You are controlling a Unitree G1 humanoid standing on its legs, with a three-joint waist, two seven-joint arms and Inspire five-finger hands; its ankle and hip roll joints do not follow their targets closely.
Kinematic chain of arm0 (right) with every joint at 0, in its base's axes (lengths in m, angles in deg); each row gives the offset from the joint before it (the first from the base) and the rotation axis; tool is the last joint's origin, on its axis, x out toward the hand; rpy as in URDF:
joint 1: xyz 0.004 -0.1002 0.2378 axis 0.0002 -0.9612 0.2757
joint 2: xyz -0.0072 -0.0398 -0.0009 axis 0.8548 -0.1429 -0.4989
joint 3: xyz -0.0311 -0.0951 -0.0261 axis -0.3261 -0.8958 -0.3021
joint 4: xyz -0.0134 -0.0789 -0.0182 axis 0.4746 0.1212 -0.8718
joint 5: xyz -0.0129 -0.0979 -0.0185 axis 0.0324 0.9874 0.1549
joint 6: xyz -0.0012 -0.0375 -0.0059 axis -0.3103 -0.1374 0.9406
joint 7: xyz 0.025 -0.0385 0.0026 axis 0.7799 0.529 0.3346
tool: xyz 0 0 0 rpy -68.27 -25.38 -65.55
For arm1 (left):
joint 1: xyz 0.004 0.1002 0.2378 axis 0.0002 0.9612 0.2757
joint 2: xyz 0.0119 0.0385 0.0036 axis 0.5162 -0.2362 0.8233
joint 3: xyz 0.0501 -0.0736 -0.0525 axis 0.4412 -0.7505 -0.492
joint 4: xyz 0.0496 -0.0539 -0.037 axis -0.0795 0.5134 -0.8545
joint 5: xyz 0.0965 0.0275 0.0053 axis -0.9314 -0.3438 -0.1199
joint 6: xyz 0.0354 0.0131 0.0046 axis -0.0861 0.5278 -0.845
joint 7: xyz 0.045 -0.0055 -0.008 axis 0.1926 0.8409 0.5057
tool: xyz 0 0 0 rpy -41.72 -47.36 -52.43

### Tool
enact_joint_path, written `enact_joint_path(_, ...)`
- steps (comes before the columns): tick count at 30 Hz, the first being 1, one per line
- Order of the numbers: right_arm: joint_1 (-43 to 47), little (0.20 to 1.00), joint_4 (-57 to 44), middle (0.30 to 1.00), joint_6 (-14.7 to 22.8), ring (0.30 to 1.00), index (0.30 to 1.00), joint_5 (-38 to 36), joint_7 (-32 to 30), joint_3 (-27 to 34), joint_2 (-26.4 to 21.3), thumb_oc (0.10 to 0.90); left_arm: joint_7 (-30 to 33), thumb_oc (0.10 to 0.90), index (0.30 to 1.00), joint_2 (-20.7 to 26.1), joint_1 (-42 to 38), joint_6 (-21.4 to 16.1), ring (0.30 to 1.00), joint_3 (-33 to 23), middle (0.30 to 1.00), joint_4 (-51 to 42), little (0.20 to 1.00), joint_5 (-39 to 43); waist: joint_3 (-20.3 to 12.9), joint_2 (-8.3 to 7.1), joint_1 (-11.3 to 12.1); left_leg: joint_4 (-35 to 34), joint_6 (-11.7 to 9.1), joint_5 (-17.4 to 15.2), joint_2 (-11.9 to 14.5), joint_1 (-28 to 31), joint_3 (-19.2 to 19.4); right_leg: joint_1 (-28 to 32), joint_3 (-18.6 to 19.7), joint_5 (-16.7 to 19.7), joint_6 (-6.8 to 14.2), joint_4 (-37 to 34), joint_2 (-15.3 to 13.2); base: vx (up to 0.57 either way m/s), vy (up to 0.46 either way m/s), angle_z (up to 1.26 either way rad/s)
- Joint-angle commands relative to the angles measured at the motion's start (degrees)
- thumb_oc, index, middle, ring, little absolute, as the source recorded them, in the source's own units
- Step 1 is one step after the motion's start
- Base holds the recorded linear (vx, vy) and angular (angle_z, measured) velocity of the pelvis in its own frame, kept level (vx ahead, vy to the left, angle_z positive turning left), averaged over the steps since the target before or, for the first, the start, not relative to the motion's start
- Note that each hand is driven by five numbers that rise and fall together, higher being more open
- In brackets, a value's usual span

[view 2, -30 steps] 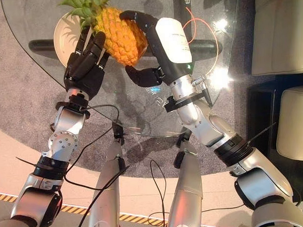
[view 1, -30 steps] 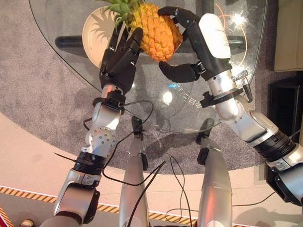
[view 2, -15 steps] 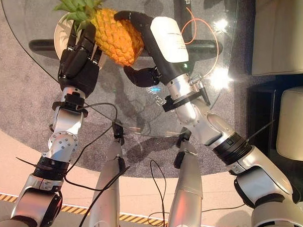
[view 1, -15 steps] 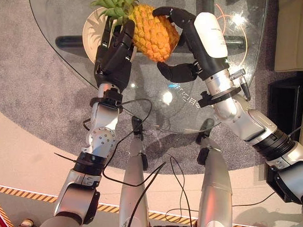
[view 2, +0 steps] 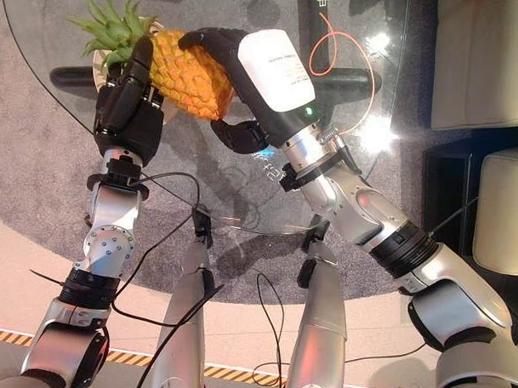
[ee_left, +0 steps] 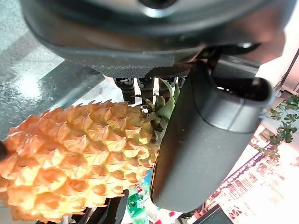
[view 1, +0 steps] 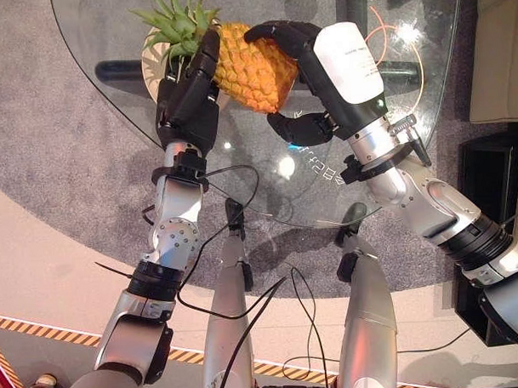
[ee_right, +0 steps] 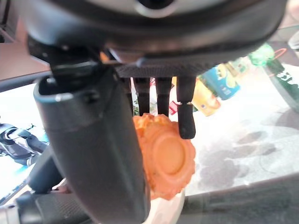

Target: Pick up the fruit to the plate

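The pineapple point(view 1: 246, 65) hangs in the air between the two hands, held above the glass table point(view 1: 410, 146) and lying nearly level. Its long axis runs across from hand to hand — the leafy crown points toward the left hand's side, the blunt base toward the right hand's.

The right hand point(view 1: 310, 81) carries most of it: the fingers curl over the far side of the fruit's body and the thumb hooks in from the near side, so the body sits inside that curled grasp; its own wrist view shows the round base of the fruit just past the fingers. The left hand point(view 1: 190, 90) lies along the crown end with its fingers nearly straight, pressed against the skin where body meets leaves — a flat support, not a wrapped hold.

The plate point(view 1: 155, 63) lies beneath the left hand, and the crown already overhangs its rim. The fruit's body is just beside the plate on the right hand's side, so by my reading the coming move is a short carry along the fruit's own axis, crown first, then down. The left hand stands over the plate and may have to give way as the fruit lowers.
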Motion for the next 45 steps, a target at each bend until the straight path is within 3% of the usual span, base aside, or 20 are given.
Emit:
enact_joint_path(1,8.75,0.200,-10.65,0.300,9.55,0.300,0.300,3.27,-2.25,-0.98,-1.10,0.100,-1.38,0.800,0.900,1.83,-4.69,-5.87,0.900,-1.74,0.900,-10.49,0.900,-0.16,-1.44,-1.10,0.92,4.57,-0.82,-3.38,-0.13,-2.04,-0.67,5.56,-2.11,5.47,3.70,-10.89,-0.06,0.00,0.000,0.00)
enact_joint_path(10,8.73,0.200,-10.39,0.300,12.22,0.300,0.300,3.84,-3.17,-1.20,-1.09,0.100,-2.24,0.800,0.900,1.12,-4.71,-11.16,0.900,-2.16,0.900,-10.70,0.900,2.35,-1.44,-1.21,0.81,4.80,-0.84,-3.50,-0.18,-2.32,-0.83,5.34,-1.95,5.35,3.66,-10.83,0.10,0.00,0.000,0.00)
enact_joint_path(16,8.43,0.200,-10.15,0.300,13.15,0.300,0.300,3.85,-3.32,-0.98,-0.97,0.100,-9.06,0.800,0.900,0.17,-4.99,-17.67,0.900,-3.21,0.900,-11.44,0.900,2.06,-1.44,-1.40,0.70,4.94,-0.86,-3.67,-0.25,-2.50,-0.91,5.09,-1.85,5.21,3.58,-10.69,0.25,0.00,0.000,0.00)
enact_joint_path(17,8.14,0.200,-10.03,0.300,13.68,0.300,0.300,4.09,-3.19,-0.56,-0.78,0.100,-10.69,0.443,0.594,-0.02,-5.10,-19.97,0.594,-3.43,0.594,-11.76,0.543,1.53,-1.44,-1.51,0.68,4.92,-0.93,-3.68,-0.31,-2.54,-0.96,5.14,-1.78,5.22,3.53,-10.84,0.35,0.00,0.000,0.00)
enact_joint_path(18,8.08,0.200,-10.03,0.300,13.89,0.300,0.300,3.96,-2.91,-0.28,-0.60,0.100,-11.02,0.251,0.429,-0.13,-5.24,-20.69,0.429,-3.80,0.429,-11.85,0.351,1.25,-1.44,-1.59,0.66,4.86,-1.00,-3.66,-0.20,-2.53,-0.99,5.12,-1.79,5.24,3.52,-10.85,0.38,0.00,0.000,0.00)
enact_joint_path(19,8.02,0.200,-9.87,0.300,13.89,0.300,0.300,4.11,-2.95,-0.29,-0.32,0.100,-11.69,0.136,0.331,-0.47,-5.40,-21.23,0.331,-3.98,0.331,-11.68,0.236,1.00,-1.44,-1.70,0.63,4.88,-1.00,-3.71,-0.20,-2.42,-0.99,5.16,-1.65,5.15,3.50,-10.78,0.50,0.00,0.000,0.00)
enact_joint_path(20,8.16,0.200,-9.74,0.300,13.79,0.300,0.300,4.13,-3.02,-0.38,-0.20,0.100,-12.08,0.100,0.300,-0.63,-5.77,-21.61,0.300,-4.20,0.300,-11.40,0.200,0.45,-1.44,-1.80,0.59,4.94,-1.04,-3.77,-0.15,-2.37,-0.97,5.18,-1.57,5.08,3.50,-10.72,0.54,0.00,0.000,0.00)
enact_joint_path(44,8.12,0.200,-9.10,0.300,13.14,0.300,0.300,4.55,-2.75,2.22,1.77,0.100,-13.62,0.100,0.300,-1.34,-8.02,-24.50,0.300,-5.78,0.300,-8.64,0.200,-5.17,-1.44,-1.99,0.06,4.65,-1.15,-4.22,-0.28,-2.28,-0.91,4.60,-0.87,4.91,3.55,-10.77,1.01,0.00,0.000,0.00)
enact_joint_path(45,8.11,0.321,-9.06,0.404,13.22,0.404,0.404,4.54,-2.77,2.31,1.87,0.221,-13.29,0.100,0.300,-1.35,-8.23,-24.59,0.300,-5.83,0.300,-8.51,0.200,-5.60,-1.44,-2.00,0.01,4.68,-1.18,-4.23,-0.25,-2.30,-0.89,4.58,-0.85,4.90,3.56,-10.76,1.00,0.00,0.000,0.00)
